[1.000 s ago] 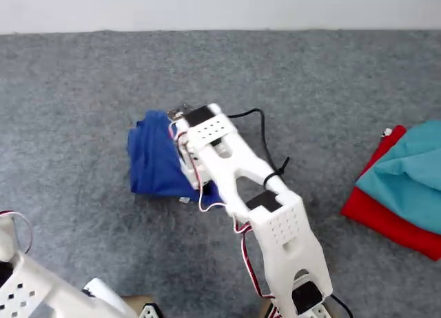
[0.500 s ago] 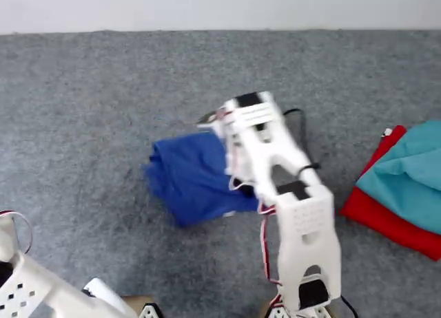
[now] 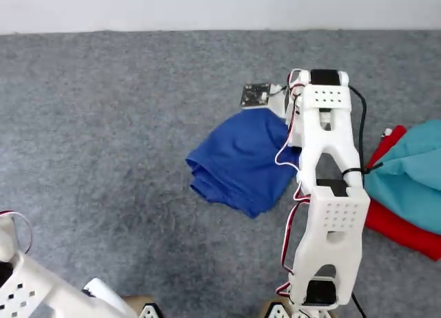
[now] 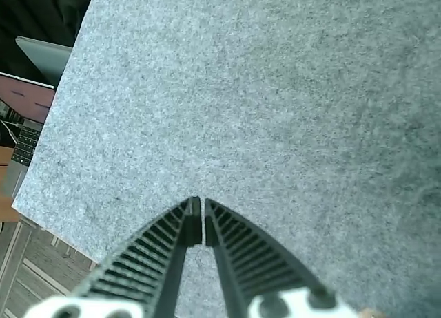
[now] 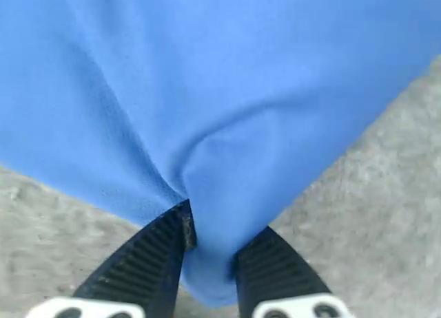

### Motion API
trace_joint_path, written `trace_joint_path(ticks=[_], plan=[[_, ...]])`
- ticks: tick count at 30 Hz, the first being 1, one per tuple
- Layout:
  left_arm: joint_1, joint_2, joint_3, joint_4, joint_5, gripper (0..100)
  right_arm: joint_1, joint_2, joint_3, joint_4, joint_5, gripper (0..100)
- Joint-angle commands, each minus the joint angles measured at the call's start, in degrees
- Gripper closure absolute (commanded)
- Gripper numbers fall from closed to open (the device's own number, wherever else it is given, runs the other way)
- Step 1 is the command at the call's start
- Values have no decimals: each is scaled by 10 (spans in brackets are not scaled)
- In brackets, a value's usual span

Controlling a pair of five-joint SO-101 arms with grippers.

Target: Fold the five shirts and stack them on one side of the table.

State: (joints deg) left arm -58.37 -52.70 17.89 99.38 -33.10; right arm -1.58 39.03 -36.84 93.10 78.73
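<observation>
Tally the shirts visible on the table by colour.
Blue shirt: 1
Red shirt: 1
Teal shirt: 1
Total: 3 shirts in view

no text, number or sign can be read here: the small dark board (image 3: 255, 94) on the wrist of one arm (image 3: 325, 149) perhaps carries tiny print, and the white tag (image 3: 387, 132) by the red shirt (image 3: 403, 230) is too small to tell.

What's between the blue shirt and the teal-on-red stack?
High view: the right arm over grey table; its claw grips the blue shirt.
</observation>
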Motion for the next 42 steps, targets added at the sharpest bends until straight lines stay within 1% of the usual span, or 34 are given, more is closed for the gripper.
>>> trace_joint_path(ticks=[1,3,5,9,10,12,15,17,20,23,26,31,33,38,41,42], plan=[[3,-5,-2,10,2,985,-8,-51,-69,41,-125,859],[3,-5,-2,10,2,985,-14,-65,-100,73,-211,778],[3,-5,-2,11,2,985,-17,-77,-116,101,-280,731],[3,-5,-2,11,2,985,-29,-109,-113,99,-404,731],[3,-5,-2,11,2,985,-34,-119,-103,99,-431,745],[3,-5,-2,11,2,985,-49,-142,-68,99,-471,819],[3,-5,-2,11,2,985,-78,-184,10,99,-498,997],[3,-5,-2,11,-10,985,-99,-217,79,99,-521,961],[1,-5,-2,11,-25,985,-142,-259,173,97,-581,994],[-2,-5,-2,11,-25,985,-183,-272,236,83,-630,989],[-3,-5,-2,11,-25,985,-198,-277,236,61,-724,990],[-2,-5,-2,10,-26,985,-196,-295,162,48,-884,990],[-2,-5,-2,10,-28,985,-189,-300,144,55,-927,990],[-2,-5,-2,9,-69,985,-175,-322,139,66,-1010,990],[-2,-5,-2,9,-71,985,-159,-329,139,72,-1109,983],[1,-5,-2,9,-71,985,-153,-329,139,82,-1138,959]])
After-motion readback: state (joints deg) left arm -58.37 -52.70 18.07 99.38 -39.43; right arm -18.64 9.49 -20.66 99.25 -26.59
